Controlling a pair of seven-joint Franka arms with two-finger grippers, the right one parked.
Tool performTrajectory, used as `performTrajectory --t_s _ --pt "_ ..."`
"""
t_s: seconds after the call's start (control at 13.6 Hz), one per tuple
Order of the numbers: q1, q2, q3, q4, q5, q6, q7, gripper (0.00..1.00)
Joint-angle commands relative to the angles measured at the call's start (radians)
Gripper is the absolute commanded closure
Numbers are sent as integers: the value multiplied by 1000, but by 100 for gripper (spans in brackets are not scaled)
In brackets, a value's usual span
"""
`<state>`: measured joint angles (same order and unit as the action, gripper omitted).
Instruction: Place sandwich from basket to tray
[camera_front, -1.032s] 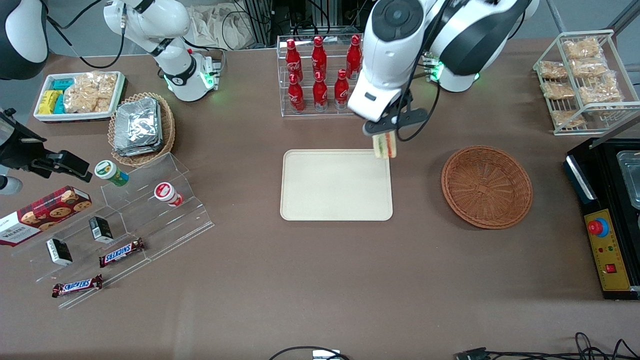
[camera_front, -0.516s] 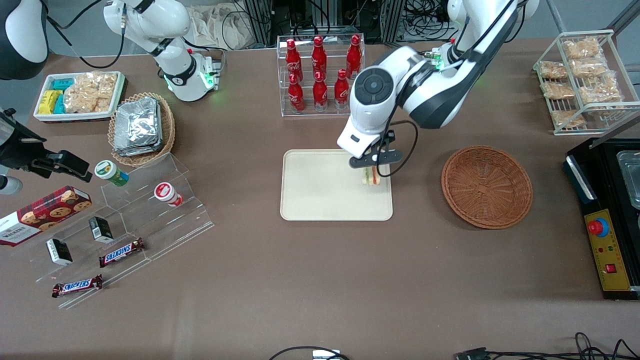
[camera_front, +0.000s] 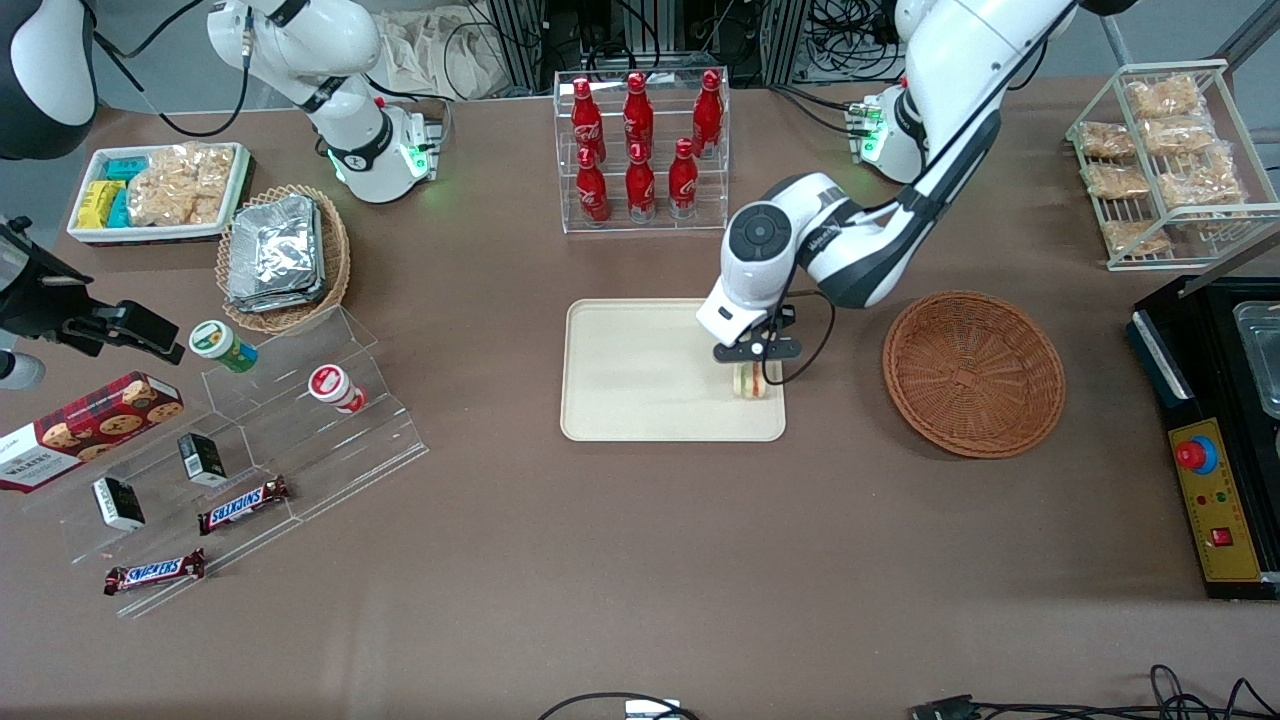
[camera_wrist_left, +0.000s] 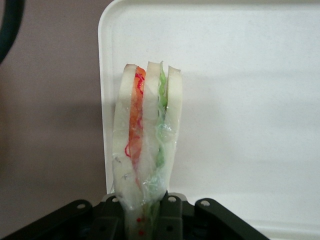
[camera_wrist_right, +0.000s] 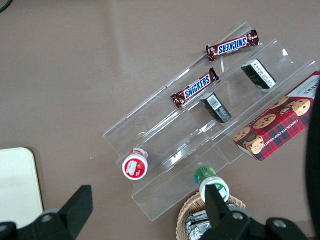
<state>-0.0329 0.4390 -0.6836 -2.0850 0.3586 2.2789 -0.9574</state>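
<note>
The sandwich (camera_front: 751, 381) (camera_front: 752, 372), a plastic-wrapped wedge of white bread with green and orange filling (camera_wrist_left: 147, 145), is held upright in my gripper, which is shut on it. It hangs low over the cream tray (camera_front: 640, 385), at the tray's end nearest the basket; whether it touches the tray surface I cannot tell. In the wrist view the tray (camera_wrist_left: 240, 90) fills the background under the sandwich. The reddish-brown wicker basket (camera_front: 973, 372) sits beside the tray toward the working arm's end, with nothing in it.
A clear rack of red bottles (camera_front: 640, 150) stands farther from the front camera than the tray. A tan basket of foil packets (camera_front: 282, 258), a white snack tub (camera_front: 155, 190) and acrylic steps with candy bars (camera_front: 245, 505) lie toward the parked arm's end. A wire rack (camera_front: 1165, 160) and a black appliance (camera_front: 1215, 420) stand at the working arm's end.
My gripper has carried the sandwich from above the tray's corner nearest the bottle rack, lowering and coming nearer to the front camera, down to just over the tray's end beside the basket.
</note>
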Motion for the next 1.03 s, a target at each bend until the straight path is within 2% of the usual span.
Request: performTrajectory --t_s 0.0,0.15,0.22,0.29,0.52,0.81,0.96 --pt "5 32 12 11 22 34 -4 100" --pt "7 33 15 14 20 34 -6 99" --pt "7 38 16 16 20 36 -8 72" --pt "8 46 16 19 19 34 -11 1" --pt "8 27 15 28 17 2 -29 0" --pt "22 -95 7 109 -1 -215 -14 0" --pt "24 -192 13 167 -90 -319 17 0"
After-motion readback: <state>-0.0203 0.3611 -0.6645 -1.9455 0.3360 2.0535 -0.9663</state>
